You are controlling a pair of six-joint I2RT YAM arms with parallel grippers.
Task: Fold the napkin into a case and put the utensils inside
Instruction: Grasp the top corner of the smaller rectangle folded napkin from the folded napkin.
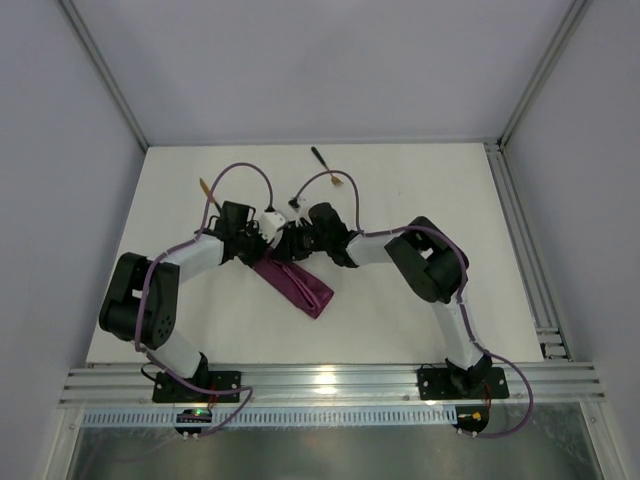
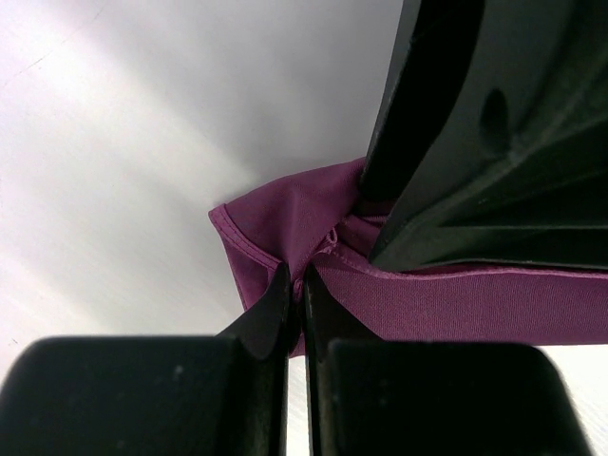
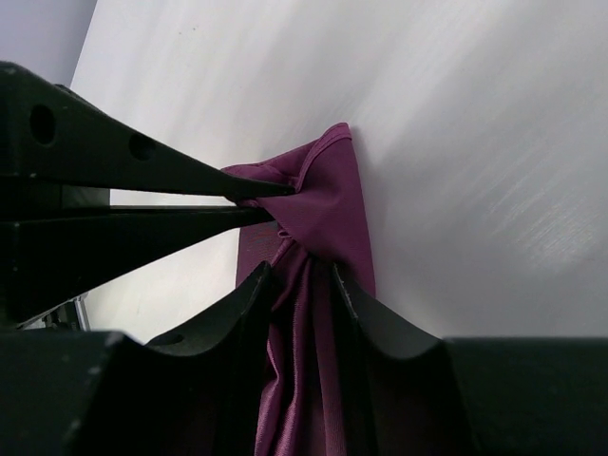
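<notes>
- White table (image 1: 430,200), plain, boxed by pale grey walls (image 1: 300,60); an aluminium rail (image 1: 330,378) runs along the near edge.
- Purple napkin (image 1: 300,288), folded into a narrow strip, lies mid-table, its long axis running far-left to near-right; the near-right end lies free.
- Left claw (image 2: 296,277) is pinched tight on its far-left end.
- Right claw (image 3: 302,275) is part open around the bunched cloth just beside it.

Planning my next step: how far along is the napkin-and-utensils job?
Done: the napkin is already folded into a narrow strip on the table. In hand: the left hand pinches its far end, and the right hand is part open around the cloth beside it. Still to do: the black-handled utensil and the other utensil lie bare at the table's far side, not inside.
</notes>
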